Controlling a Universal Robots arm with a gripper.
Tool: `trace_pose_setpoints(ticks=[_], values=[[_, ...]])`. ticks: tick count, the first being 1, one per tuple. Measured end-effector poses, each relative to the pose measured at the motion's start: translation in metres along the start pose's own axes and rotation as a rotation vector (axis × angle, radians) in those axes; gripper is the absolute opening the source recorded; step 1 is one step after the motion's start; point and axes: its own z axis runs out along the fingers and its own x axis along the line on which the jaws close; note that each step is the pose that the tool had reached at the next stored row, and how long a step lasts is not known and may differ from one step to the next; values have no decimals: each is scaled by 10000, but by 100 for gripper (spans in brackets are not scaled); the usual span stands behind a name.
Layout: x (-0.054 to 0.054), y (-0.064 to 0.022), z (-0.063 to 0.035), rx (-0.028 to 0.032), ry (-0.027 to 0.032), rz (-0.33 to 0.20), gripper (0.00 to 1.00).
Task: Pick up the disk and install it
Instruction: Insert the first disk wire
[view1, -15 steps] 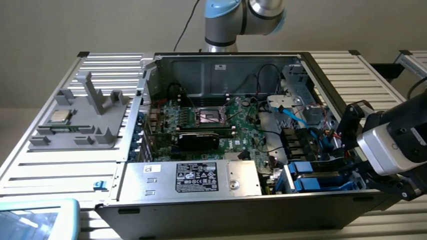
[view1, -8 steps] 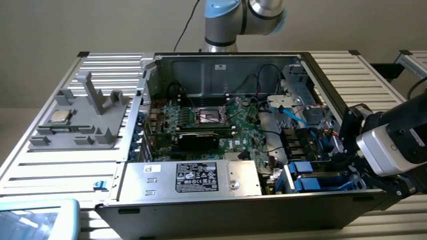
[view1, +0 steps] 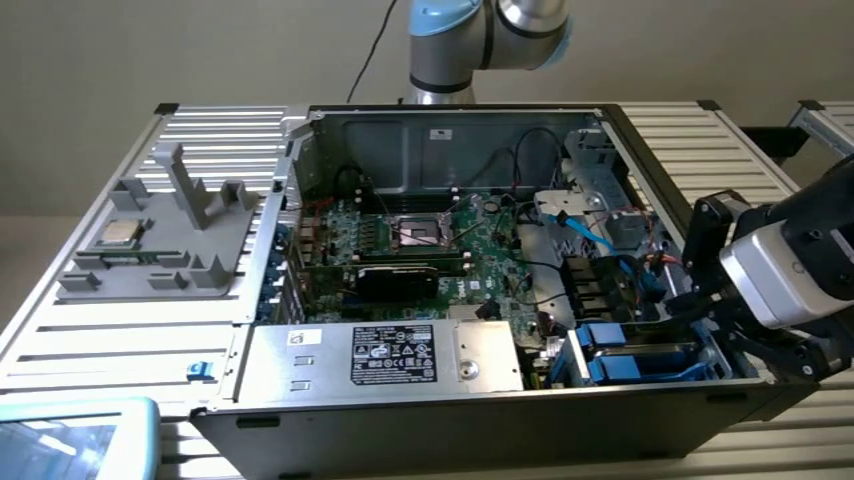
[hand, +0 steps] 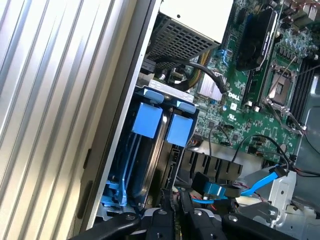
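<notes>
So the disk (hand: 145, 160) is found right in front of the end effector (hand: 177, 220), stood on edge in its blue carrier inside the drive bay at the corner of the computer case (view1: 467, 425), pretty much touching the fingertips. Its long axis is seen running straight away from the end effector, roughly lined up with the slit between the fingers. The end effector is drawn nearly closed, only a thin gap left. Whether the carrier's near edge is actually pinched in there can't be made out. A second blue carrier tab (hand: 180, 131) is parked just beside the disk.
</notes>
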Motion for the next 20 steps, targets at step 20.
trace_pose_setpoints(ticks=[20], values=[[-156,-26,23,-129,566,18,16]])
